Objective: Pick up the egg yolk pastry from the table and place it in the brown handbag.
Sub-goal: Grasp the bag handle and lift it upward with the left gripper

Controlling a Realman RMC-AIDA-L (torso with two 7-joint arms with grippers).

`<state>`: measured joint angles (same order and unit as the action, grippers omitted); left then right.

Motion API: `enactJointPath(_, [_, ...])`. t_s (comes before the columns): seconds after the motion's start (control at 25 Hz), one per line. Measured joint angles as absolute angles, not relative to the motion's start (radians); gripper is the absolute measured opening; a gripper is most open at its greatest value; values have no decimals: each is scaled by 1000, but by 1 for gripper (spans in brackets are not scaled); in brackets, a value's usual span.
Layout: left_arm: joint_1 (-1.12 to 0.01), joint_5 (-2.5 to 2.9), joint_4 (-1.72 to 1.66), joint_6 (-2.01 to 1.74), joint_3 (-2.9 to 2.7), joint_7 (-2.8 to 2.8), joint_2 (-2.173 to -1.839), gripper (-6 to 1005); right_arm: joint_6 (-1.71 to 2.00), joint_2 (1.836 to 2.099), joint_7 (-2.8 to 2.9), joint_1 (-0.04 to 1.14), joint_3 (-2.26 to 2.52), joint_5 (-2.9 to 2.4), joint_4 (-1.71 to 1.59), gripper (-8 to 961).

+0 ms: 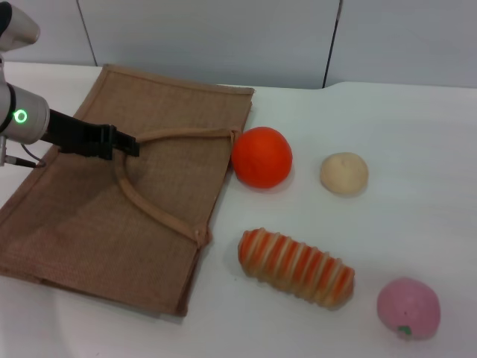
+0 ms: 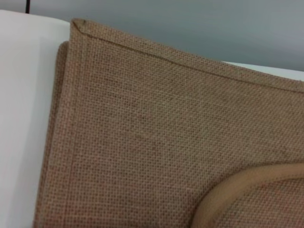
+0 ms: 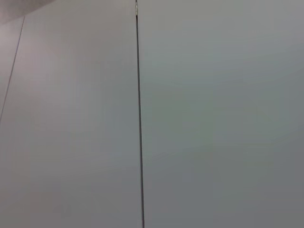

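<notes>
The egg yolk pastry (image 1: 344,173), a small pale cream dome, sits on the white table right of the middle, untouched. The brown handbag (image 1: 89,216) lies flat on the left, a large burlap tote; its weave (image 2: 156,133) fills the left wrist view. My left gripper (image 1: 128,144) reaches in from the left over the bag and is closing on the bag's loop handle (image 1: 186,134), which stretches from it towards the bag's open edge. A curve of that handle (image 2: 237,187) shows in the left wrist view. My right gripper is out of view; its wrist camera faces only a grey wall.
An orange fruit (image 1: 261,156) rests against the bag's right edge, left of the pastry. A long orange-and-cream striped bread roll (image 1: 296,267) lies in front of them. A pink ball (image 1: 408,308) sits at the near right. A grey wall panel (image 3: 199,118) stands behind.
</notes>
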<state>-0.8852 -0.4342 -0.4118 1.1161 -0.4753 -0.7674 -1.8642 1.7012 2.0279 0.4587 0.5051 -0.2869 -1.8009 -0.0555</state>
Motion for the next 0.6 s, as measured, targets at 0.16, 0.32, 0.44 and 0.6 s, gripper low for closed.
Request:
enactJointPath(0.16, [-886,-434,-400,1103,-509,-762,-1869,560,1701,2028,459,506,-287,-1801,-55,820])
enactJointPath(0.32, [-894,-433,-386,1070,-525,-759,-1870,539,1701,2028,459,506,-287,-1801,-55,820])
enactJointPath(0.44, [-899,-432,-385,1056,-530,-769,-1871,523,1701,2028,459,506,-287,-1801,-55,820])
enactJointPath(0.6, [-909,-431,-385,1049,-564,-776,-1872,501,1701,2028,460,506,-287,-1801,-55,820])
